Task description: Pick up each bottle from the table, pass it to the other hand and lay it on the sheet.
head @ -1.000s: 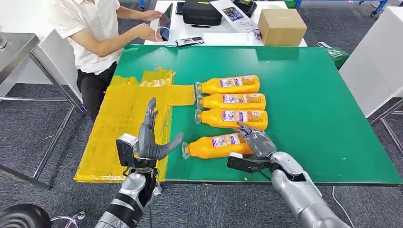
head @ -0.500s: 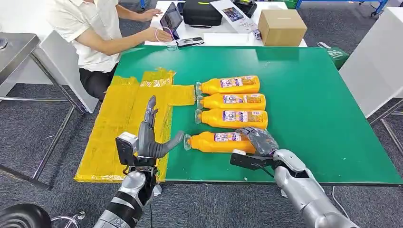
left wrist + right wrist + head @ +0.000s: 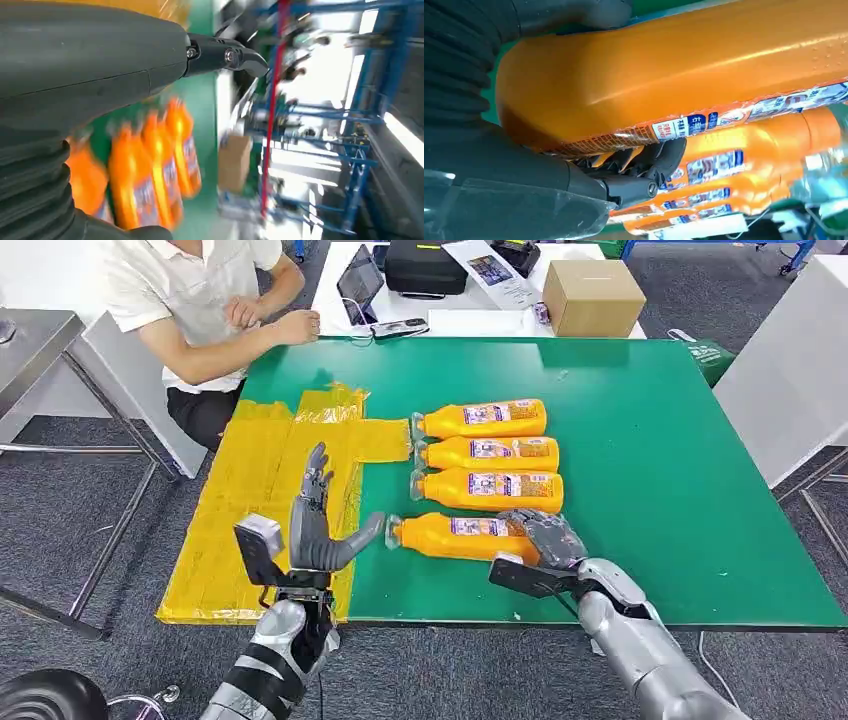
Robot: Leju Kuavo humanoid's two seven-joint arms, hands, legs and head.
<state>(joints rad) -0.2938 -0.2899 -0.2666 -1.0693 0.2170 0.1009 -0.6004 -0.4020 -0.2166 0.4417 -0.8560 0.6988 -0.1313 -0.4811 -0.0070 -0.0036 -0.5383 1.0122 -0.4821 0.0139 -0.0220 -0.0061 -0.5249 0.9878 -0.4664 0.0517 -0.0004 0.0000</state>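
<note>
Sitting at the far-left corner of the green table (image 3: 650, 470): a person in a white shirt (image 3: 190, 300), forearms resting by the table edge. Lying over the table's left part and reaching to its left edge: the yellow sheet (image 3: 250, 510), bare of bottles. Standing upright above the sheet's near-right corner: the left hand (image 3: 315, 530), fingers stretched up and apart, thumb reaching toward the bottles, holding nothing. Lying on its side just right of that thumb: the nearest bottle (image 3: 455, 537), orange, clear cap pointing toward the left hand, labelled base wrapped by the right hand (image 3: 540, 537). Curling over the bottle's far side, in the right wrist view: dark fingers (image 3: 659, 155), with the thumb pressing the near side, so gripping it at the base; whether lifted off the table cannot be told. Lying beyond it in a tight row, caps pointing left: three more orange bottles (image 3: 485, 452), side by side on the green. Sitting on the white table behind: a tablet (image 3: 358, 282), a black case (image 3: 425, 265) and a cardboard box (image 3: 592, 295).
</note>
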